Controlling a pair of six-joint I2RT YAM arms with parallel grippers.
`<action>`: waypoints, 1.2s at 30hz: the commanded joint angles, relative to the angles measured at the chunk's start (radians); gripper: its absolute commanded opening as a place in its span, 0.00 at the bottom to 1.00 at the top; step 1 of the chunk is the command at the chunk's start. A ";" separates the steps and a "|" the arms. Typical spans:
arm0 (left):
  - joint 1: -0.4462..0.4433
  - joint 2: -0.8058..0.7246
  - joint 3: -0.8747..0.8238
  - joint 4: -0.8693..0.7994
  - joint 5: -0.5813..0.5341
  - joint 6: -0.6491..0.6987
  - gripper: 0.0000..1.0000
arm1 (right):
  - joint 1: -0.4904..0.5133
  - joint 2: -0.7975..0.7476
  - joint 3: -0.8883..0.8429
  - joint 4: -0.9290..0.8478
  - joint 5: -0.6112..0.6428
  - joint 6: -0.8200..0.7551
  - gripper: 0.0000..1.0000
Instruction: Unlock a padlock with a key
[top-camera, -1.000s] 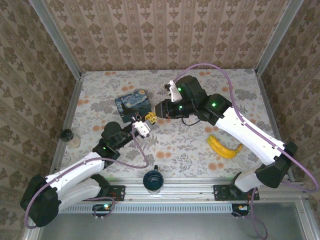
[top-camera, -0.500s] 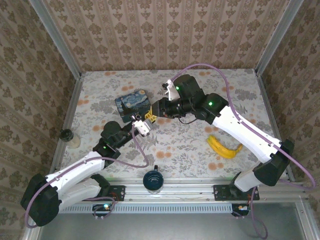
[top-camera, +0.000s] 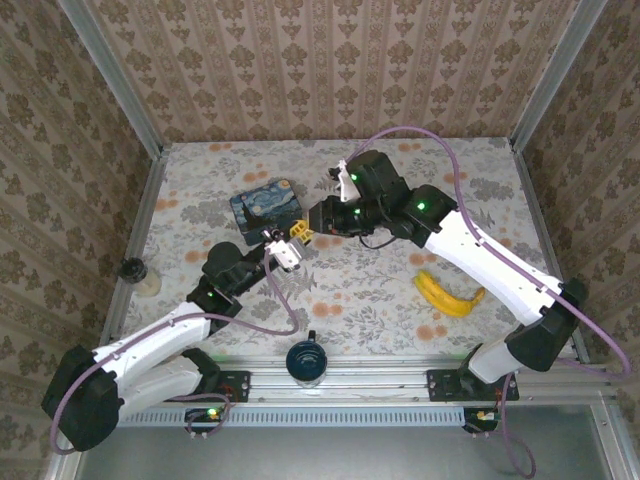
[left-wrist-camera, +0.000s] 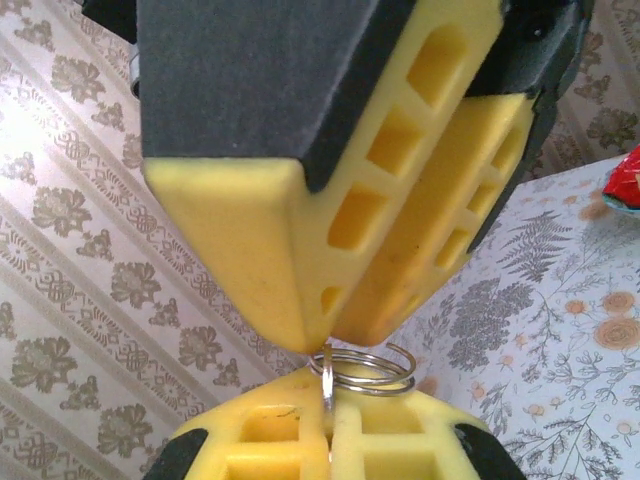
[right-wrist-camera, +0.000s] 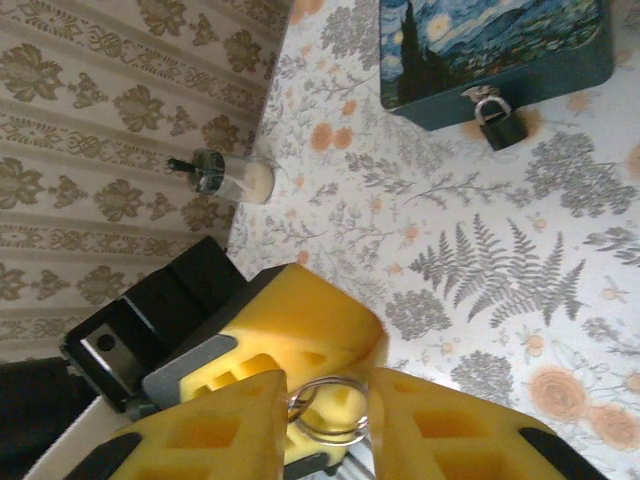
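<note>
From above, the left gripper (top-camera: 290, 246) and the right gripper (top-camera: 307, 229) meet tip to tip over the flowered table (top-camera: 380, 300), just beside the near right corner of the blue painted box (top-camera: 264, 205). Their yellow fingers are too crowded together here to judge either grip. A banana (top-camera: 450, 293) lies well apart to the right, a dark mug (top-camera: 305, 360) stands at the near edge, and a small jar (top-camera: 137, 274) stands by the left wall.

In the left wrist view, the left gripper's two fingers are pressed together at the bottom of the picture. A thin piece of metal is pinched in the slit between them, and the key ring (left-wrist-camera: 368, 368) hangs from it. The right gripper's fingers come down from above and converge just over the ring, touching or nearly touching it.

In the right wrist view, the right gripper's fingers stand a narrow gap apart with the ring in that gap. Whether they press on it cannot be told. The padlock (right-wrist-camera: 500, 126) hangs from the latch on the box's front, resting on the table. It lies well apart from the fingertips, toward the upper right of this view.
</note>
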 joint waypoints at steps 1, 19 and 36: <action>0.004 -0.036 0.043 -0.017 0.055 0.036 0.00 | -0.018 -0.082 -0.061 -0.005 0.030 -0.010 0.32; -0.074 0.075 0.131 0.034 -0.109 0.389 0.00 | -0.085 -0.197 -0.187 0.056 -0.049 0.042 0.34; -0.114 0.176 0.048 0.321 -0.092 0.723 0.00 | -0.107 -0.250 -0.285 0.228 -0.082 0.085 0.31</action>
